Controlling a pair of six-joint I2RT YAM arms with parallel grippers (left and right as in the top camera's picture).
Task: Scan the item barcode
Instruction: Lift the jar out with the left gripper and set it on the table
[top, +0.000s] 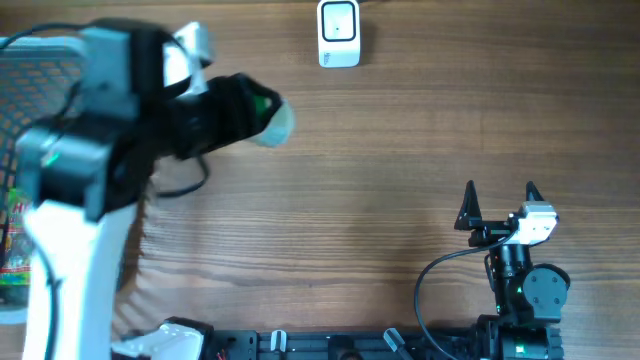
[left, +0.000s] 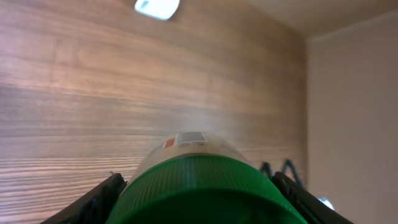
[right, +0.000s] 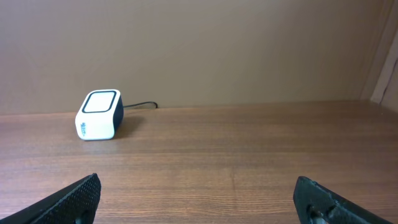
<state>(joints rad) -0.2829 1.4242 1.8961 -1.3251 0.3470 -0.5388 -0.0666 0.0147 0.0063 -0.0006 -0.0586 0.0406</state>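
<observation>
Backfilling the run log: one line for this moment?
left hand: shut on green-lidded container, held above table | right hand: open, empty | scanner: on table, container not over it

Wooden table, brown grain running left to right, fills most of overhead view. Light mesh basket at far left edge. Colourful packets lower at same edge, blurred, partly hidden. Plain beige wall behind table.
</observation>
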